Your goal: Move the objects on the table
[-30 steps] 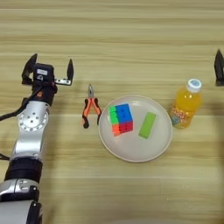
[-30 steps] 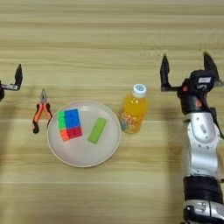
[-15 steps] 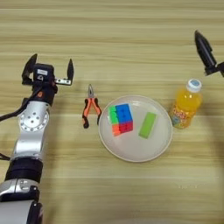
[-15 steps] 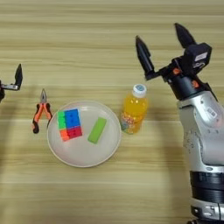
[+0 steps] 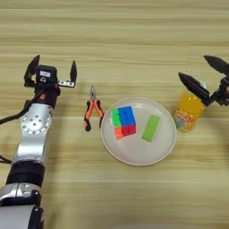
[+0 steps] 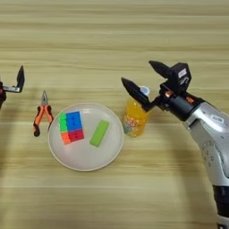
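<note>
Right eye view: right gripper (image 6: 145,82), fingers spread, straddles the juice bottle's (image 6: 135,117) cap.

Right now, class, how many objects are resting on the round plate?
2. The puzzle cube lies on the plate's left half, and the flat green block lies to its right, apart from it. Nothing seems hidden; the bottle stands on the table beside the plate.

Silver-grey jointed arms, black cable along left one; each pincer (image 6: 146,83) black, two-fingered (orange accents).
</note>
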Robot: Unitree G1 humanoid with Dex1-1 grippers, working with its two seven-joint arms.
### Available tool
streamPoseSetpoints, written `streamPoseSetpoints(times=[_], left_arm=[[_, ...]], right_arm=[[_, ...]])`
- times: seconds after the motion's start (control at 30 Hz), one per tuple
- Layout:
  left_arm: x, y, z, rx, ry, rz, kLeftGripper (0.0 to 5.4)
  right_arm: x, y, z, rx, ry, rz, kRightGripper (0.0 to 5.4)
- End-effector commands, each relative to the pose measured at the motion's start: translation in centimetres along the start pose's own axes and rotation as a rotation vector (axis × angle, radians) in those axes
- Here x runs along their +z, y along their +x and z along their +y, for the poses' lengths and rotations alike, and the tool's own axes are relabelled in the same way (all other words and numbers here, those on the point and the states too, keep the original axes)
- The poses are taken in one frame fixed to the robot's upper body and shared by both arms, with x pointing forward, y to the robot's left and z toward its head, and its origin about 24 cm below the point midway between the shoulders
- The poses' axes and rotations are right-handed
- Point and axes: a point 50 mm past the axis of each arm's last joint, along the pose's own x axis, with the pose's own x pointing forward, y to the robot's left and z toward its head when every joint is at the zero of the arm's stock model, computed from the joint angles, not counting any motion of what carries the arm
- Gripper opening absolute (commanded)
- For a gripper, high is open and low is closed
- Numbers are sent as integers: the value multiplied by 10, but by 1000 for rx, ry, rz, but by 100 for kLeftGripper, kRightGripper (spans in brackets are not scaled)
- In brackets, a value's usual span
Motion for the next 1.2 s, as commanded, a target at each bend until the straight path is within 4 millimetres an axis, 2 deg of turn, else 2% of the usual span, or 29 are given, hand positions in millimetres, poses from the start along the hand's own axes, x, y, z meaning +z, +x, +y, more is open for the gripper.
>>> streamPoseSetpoints(times=[0.03,0.2,0.4,0.6,0.93,1.2], left_arm=[[1,2,-3,-3,-1,0,540],[1,2,-4,-3,-2,1,540],[0,2,-4,-3,-2,1,540],[0,2,-4,-3,-2,1,540],[0,1,-5,-3,-7,0,540],[2,0,-5,-18,-19,-10,540]], right_arm=[[-7,-4,6,58,10,84,534],[-17,-6,10,91,-1,156,534],[-28,-6,5,54,4,205,534],[-39,-5,2,30,-16,247,476],[-40,-5,0,22,-18,238,369],[-27,-2,0,28,-10,178,360]])
